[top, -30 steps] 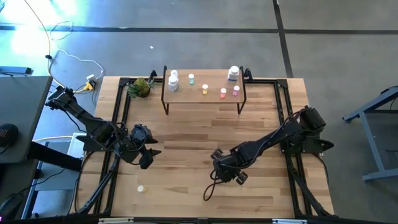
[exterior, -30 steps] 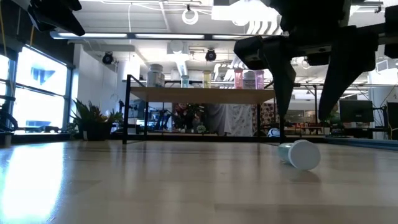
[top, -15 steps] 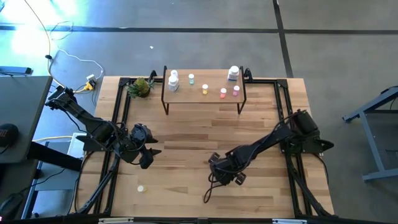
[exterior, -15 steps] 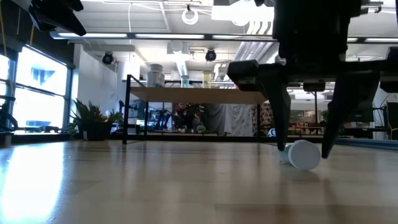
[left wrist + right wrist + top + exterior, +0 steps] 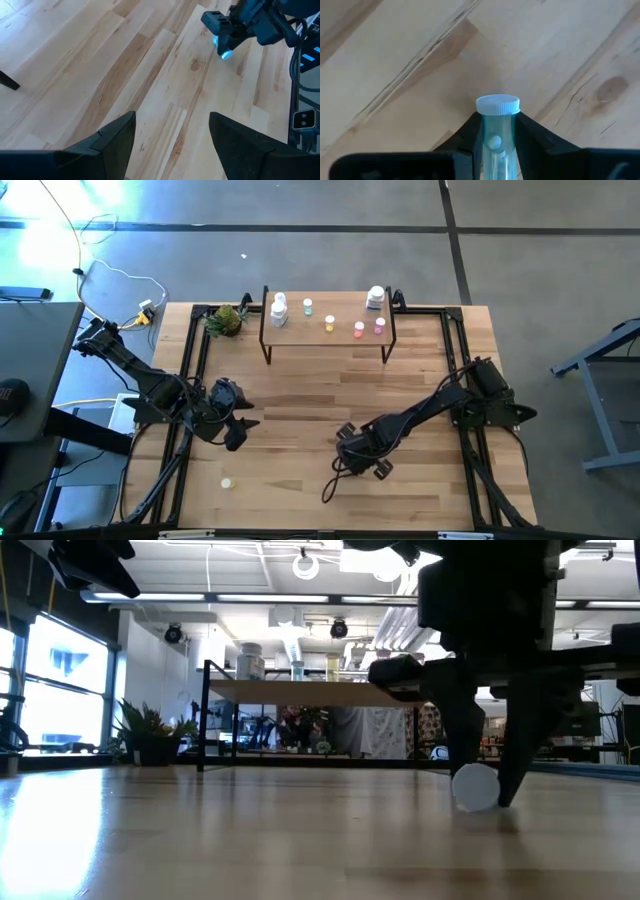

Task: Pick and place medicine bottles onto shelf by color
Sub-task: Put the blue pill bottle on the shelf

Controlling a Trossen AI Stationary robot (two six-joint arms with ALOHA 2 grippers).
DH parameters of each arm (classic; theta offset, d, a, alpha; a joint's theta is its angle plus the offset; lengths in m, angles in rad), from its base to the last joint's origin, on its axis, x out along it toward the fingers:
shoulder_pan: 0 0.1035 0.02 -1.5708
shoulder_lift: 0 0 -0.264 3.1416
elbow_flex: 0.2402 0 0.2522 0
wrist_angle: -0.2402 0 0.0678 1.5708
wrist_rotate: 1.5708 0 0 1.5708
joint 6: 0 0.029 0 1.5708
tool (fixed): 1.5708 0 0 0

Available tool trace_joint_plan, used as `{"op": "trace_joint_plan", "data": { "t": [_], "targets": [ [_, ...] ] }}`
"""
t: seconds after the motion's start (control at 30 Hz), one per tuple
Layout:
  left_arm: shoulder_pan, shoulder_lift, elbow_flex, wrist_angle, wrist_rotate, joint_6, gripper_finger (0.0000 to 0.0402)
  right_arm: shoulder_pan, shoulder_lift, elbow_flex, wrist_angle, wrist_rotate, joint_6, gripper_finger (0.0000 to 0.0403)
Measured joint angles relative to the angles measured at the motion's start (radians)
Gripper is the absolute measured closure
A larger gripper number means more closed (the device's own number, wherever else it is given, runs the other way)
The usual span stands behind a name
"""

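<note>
Bottle [image 5: 496, 132] lies flat between right gripper [image 5: 495, 135] fingers, cap outward.

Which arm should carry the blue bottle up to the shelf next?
Right. The right hand already has its fingers on either side of the lying pale blue bottle, while the left hand sits open, well away.

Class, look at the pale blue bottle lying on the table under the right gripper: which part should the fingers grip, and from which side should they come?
Grip the blue bottle across its round body, just behind the white cap, coming straight down from above. It lies on its side on the table, so its curved flanks face outward. The right gripper already straddles it this way, one finger on each flank.
</note>
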Motion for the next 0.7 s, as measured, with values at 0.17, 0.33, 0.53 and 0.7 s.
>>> {"op": "trace_joint_plan", "data": {
  "t": [0.17, 0.33, 0.53, 0.7],
  "targets": [
    [0.031, 0.0, 0.0, 0.0, -0.006, 0.001, 0.0158, -0.012, -0.002, 0.0, 0.005, 0.0, 0.091, 0.0324],
    [0.088, 0.0, 0.0, 0.0, -0.009, 0.046, 0.0158, -0.043, -0.041, 0.0, 0.055, 0.0, 0.177, 0.0323],
    [0.164, 0.0, 0.0, 0.001, -0.018, 0.124, 0.0158, -0.11, -0.128, 0.0, 0.167, 0.03, 0.263, 0.0323],
    [0.224, 0.0, 0.0, 0.003, -0.023, 0.22, 0.0158, -0.174, -0.207, 0.0, 0.276, 0.1, 0.31, 0.0323]
  ]
}}
